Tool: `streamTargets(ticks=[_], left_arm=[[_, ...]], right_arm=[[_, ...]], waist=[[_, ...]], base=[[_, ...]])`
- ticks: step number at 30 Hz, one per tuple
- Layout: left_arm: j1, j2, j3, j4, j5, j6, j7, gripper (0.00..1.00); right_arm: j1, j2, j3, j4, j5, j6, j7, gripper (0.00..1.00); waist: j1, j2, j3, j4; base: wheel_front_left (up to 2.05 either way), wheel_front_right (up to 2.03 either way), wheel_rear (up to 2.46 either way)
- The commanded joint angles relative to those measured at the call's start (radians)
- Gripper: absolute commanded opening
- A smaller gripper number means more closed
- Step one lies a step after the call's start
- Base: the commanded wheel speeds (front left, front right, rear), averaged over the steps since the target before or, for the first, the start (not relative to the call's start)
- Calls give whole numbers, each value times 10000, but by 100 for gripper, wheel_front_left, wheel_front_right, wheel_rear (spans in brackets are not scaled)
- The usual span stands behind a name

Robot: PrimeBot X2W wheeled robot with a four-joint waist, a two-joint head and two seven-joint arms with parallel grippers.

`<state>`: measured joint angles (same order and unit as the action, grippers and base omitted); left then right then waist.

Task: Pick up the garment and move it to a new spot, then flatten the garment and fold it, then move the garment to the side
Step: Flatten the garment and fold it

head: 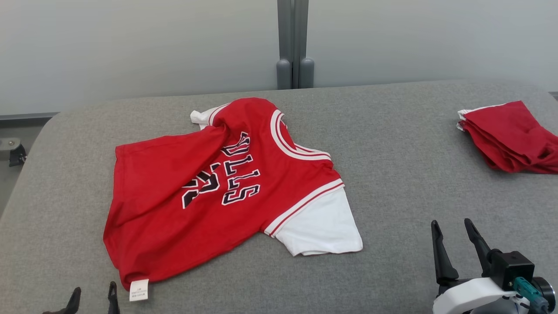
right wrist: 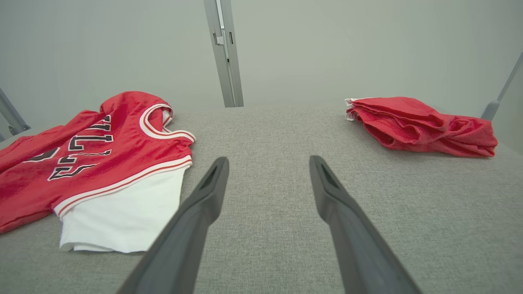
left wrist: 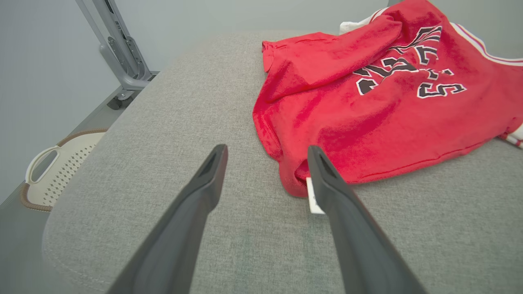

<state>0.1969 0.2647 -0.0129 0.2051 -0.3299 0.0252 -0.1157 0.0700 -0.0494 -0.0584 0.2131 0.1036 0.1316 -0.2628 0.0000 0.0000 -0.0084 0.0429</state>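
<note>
1. Jersey [head: 209, 187]: the red shirt with white sleeves lies rumpled on the left half of the grey padded table [head: 392, 174], hem toward my left and collar away to the right. I judge flattening to be the step in hand.
2. My left gripper [head: 95, 288] hangs just beside the near hem corner, fingers spread and holding nothing. The care label [head: 139, 290] marks that corner. I'd pinch the hem itself, not the label.
3. A raised fold runs across the lettering [head: 237, 174], so I'd draw the hem outward and low to pull it out without lifting the whole shirt.
4. The near white sleeve [head: 320, 226] lies flat already. The far sleeve [head: 202, 117] is bunched under the shoulder and needs teasing out.
5. My right gripper [head: 450, 222] waits well apart from the shirt, jaws spread and empty. I'd bring it to the near shoulder as an anchor.
6. The folded red garment [head: 510, 135] sits at the far right, so I'd keep my pulls clear of it.
</note>
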Motion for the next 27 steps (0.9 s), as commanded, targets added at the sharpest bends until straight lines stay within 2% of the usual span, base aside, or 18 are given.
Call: streamTargets(ticks=[1,9,23,27], left_arm=[[69,-98,-104,148,-34,-70,-116,100],[-987,-387,-692,1732,77,-317,-192,100],[-2368,-216,-668,4269,-71,-442,-697,100],[-2595,-213,-672,4828,-138,-496,-808,78]], right_arm=[[79,-21,6,-37,-24,-19,-25,100],[-142,-22,246,26,-130,-19,-25,100],[-80,-22,261,23,-200,-19,-24,100],[-145,-22,261,35,-212,-19,-24,100]], waist=[[0,0,-97,131],[0,0,-111,182],[0,0,175,-257],[0,0,224,-312]], base=[[0,0,0],[0,0,0],[0,0,0],[0,0,0]])
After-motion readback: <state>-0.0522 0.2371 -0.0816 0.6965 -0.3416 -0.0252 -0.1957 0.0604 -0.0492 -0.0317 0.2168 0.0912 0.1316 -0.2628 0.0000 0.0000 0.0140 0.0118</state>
